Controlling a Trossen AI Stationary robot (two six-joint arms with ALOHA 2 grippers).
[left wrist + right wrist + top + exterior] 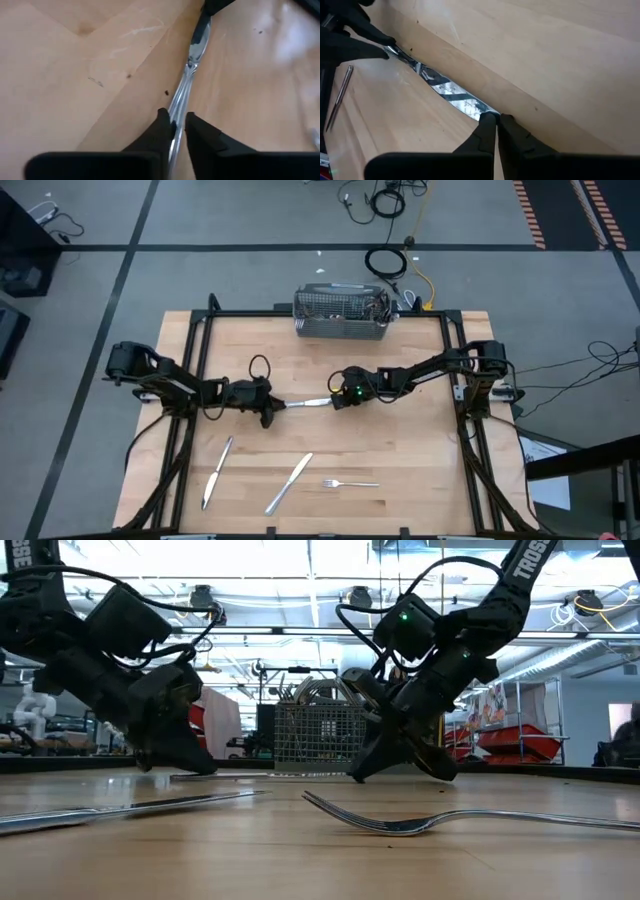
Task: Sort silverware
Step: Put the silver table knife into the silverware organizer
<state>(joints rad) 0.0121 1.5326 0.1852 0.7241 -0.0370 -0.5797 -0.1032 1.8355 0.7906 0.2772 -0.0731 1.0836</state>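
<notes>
A table knife lies level, low over the middle of the wooden table (420, 470), spanning the gap between my two grippers. My left gripper (179, 122) stands at its handle end with the fingers a little apart, one on each side of the handle (176, 112). My right gripper (494, 119) is shut on the blade end. Two table knives (217, 470) (289, 482) and a fork (350, 482) lie flat near the table's front edge. My left gripper's fingers (162, 127) flank the knife's handle; whether one still touches it, I cannot tell. My right gripper pinches the tip of the knife's blade between its two fingers, slanting down from the table's right and lying along the knife. The knife stays level, close to the tabletop.
A grey wire-mesh basket (342, 315) stands at the table's far edge, behind the grippers. The black frame rails (195, 360) run along the left and right sides. Bare wood lies between the grippers and the knives and fork in front.
</notes>
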